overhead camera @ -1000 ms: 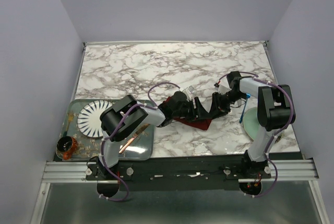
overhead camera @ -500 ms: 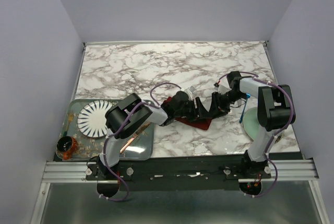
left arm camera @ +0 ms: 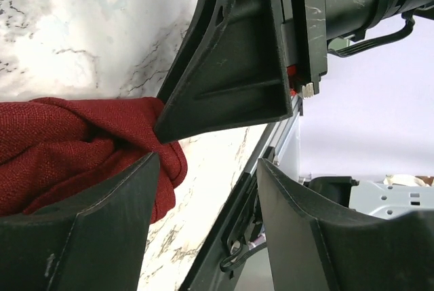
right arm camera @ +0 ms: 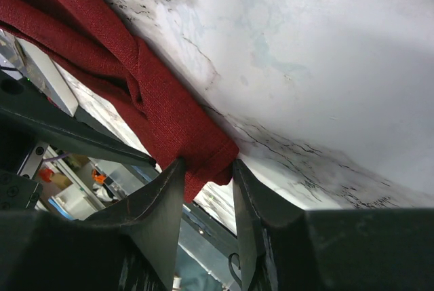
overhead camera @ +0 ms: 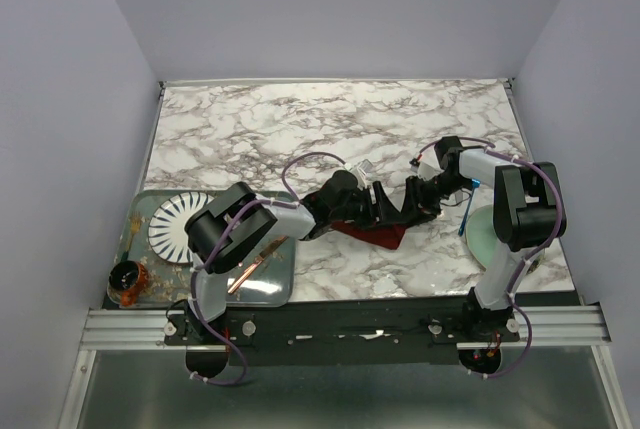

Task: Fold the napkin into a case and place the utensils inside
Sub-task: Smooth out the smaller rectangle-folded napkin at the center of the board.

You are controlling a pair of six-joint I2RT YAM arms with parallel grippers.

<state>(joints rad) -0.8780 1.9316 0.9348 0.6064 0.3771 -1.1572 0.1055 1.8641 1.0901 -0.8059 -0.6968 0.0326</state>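
Marble table (overhead camera: pixel 300 129), tray (overhead camera: pixel 275 284) leftward: right gripper (right arm camera: pixel 207 169) jaws pinch napkin (right arm camera: pixel 163 114); left gripper (left arm camera: pixel 207 162) jaws gape alongside.

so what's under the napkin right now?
Only marble table shows beneath the napkin where the right gripper pinches its corner. The bunched folds and the left gripper cover the rest.

No writing, label, brand mark, number or sign can be read in any of the three views.
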